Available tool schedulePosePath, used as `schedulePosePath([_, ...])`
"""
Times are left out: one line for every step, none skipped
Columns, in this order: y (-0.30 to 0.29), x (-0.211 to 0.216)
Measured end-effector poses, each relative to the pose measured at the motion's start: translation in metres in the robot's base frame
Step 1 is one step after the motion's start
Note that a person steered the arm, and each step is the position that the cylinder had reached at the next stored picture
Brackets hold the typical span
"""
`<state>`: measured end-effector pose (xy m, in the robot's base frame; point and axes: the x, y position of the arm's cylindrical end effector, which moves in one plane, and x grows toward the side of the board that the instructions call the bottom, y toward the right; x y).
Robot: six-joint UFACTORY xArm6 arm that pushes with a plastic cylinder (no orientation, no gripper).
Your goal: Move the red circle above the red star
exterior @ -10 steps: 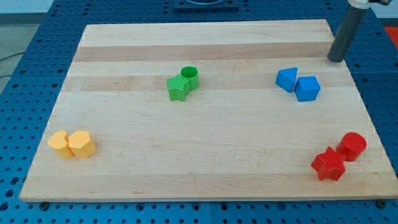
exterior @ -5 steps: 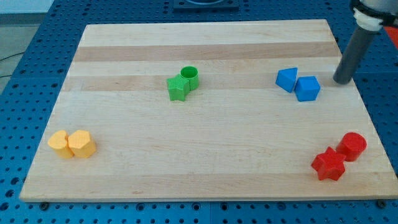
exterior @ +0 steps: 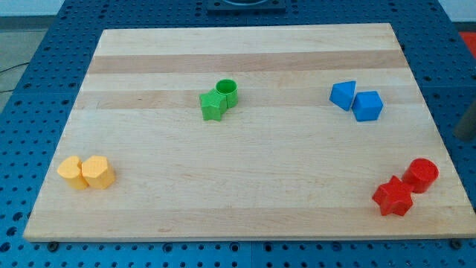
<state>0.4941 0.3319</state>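
The red circle (exterior: 421,175) stands near the wooden board's (exterior: 238,52) lower right corner. It touches the red star (exterior: 393,197), which lies just below and to its left. My rod shows only as a dark blur at the view's right edge, off the board. Its tip (exterior: 463,137) is to the right of and above the red circle, well apart from it.
Two blue blocks (exterior: 343,95) (exterior: 367,106) touch each other at the upper right. A green star-like block (exterior: 213,106) and a green circle (exterior: 227,91) sit together at the upper middle. Two yellow blocks (exterior: 71,173) (exterior: 98,172) sit together at the lower left.
My rod has moved down the view's right side, from the board's top right corner to off its right edge. No block has moved.
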Motion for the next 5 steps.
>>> schedulePosePath([-0.002, 0.052])
schedulePosePath([-0.052, 0.061])
schedulePosePath([-0.055, 0.085])
schedulePosePath([-0.089, 0.091])
schedulePosePath([-0.109, 0.084])
